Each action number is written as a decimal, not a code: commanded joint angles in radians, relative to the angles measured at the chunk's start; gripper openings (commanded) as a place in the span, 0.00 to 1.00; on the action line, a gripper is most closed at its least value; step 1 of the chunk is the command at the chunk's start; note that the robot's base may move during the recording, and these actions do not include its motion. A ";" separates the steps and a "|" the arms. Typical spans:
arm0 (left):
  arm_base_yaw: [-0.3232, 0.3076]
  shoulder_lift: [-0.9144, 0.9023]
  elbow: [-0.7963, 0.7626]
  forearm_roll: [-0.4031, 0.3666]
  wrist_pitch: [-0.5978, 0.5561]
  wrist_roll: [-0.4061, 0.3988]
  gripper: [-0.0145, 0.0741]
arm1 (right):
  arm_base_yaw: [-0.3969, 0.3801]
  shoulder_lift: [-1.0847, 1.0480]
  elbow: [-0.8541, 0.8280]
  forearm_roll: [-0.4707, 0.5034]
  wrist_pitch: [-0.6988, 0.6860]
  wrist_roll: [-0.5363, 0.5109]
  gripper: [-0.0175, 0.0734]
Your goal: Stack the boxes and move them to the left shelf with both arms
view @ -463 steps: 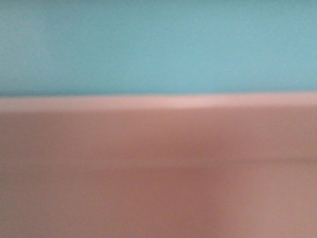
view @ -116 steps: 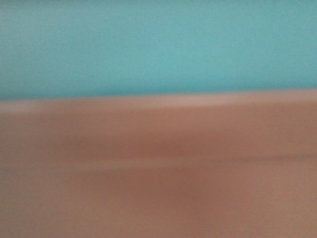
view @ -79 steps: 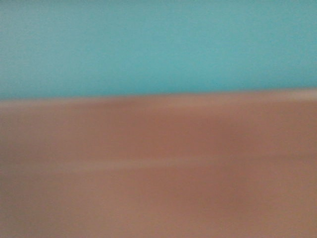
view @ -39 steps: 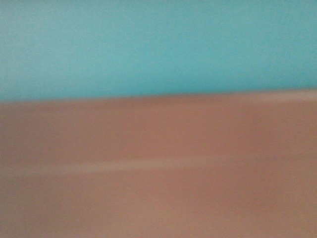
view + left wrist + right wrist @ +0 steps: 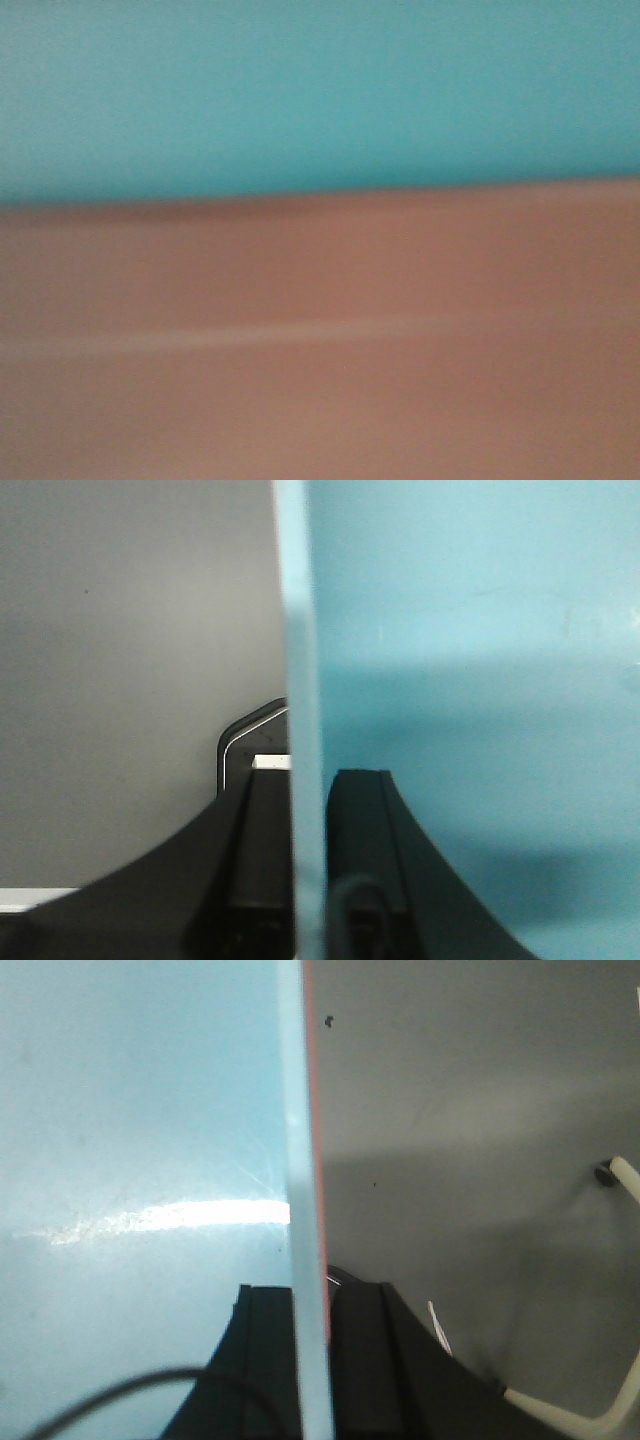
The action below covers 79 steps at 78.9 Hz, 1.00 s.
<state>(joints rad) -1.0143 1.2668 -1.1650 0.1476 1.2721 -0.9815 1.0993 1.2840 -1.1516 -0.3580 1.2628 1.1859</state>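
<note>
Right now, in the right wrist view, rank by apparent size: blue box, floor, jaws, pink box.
1. Tied: blue box and floor each fill about half the view, so I can't rank them.
2. jaws.
3. pink box, only a thin edge shows.

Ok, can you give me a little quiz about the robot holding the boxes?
1. True or false: the left gripper is clamped on a wall of the blue box.
2. In the front view, what shows below the blue? A a green crate; B the pink box; C a yellow lid.
3. Counting the right gripper, how many grippers pinch a box wall?
Key: 1 true; 2 B; 3 two.
</note>
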 commanded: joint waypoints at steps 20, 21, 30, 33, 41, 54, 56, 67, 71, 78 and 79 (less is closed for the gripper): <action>-0.035 -0.022 -0.053 -0.193 0.035 -0.005 0.16 | 0.027 -0.023 -0.057 0.076 0.043 0.012 0.27; -0.035 -0.022 -0.053 -0.193 0.035 -0.005 0.16 | 0.027 -0.023 -0.057 0.076 0.043 0.012 0.27; -0.035 -0.022 -0.053 -0.193 0.035 -0.005 0.16 | 0.027 -0.023 -0.057 0.076 0.043 0.012 0.27; -0.035 -0.022 -0.053 -0.193 0.035 -0.005 0.16 | 0.027 -0.023 -0.057 0.076 0.043 0.012 0.27; -0.035 -0.022 -0.053 -0.193 0.035 -0.005 0.16 | 0.027 -0.023 -0.057 0.076 0.043 0.012 0.27; -0.035 -0.022 -0.053 -0.193 0.035 -0.005 0.16 | 0.027 -0.023 -0.057 0.076 0.043 0.012 0.27; -0.035 -0.022 -0.053 -0.193 0.035 -0.005 0.16 | 0.027 -0.023 -0.057 0.076 0.043 0.012 0.27; -0.035 -0.022 -0.053 -0.193 0.035 -0.005 0.16 | 0.027 -0.023 -0.057 0.076 0.043 0.012 0.27; -0.035 -0.022 -0.053 -0.193 0.035 -0.005 0.16 | 0.027 -0.023 -0.057 0.076 0.043 0.012 0.27; -0.035 -0.022 -0.053 -0.193 0.035 -0.005 0.16 | 0.027 -0.023 -0.057 0.076 0.043 0.012 0.27; -0.035 -0.022 -0.053 -0.193 0.035 -0.005 0.16 | 0.027 -0.023 -0.057 0.076 0.043 0.012 0.27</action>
<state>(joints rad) -1.0143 1.2668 -1.1650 0.1459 1.2721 -0.9815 1.0993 1.2840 -1.1516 -0.3598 1.2628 1.1859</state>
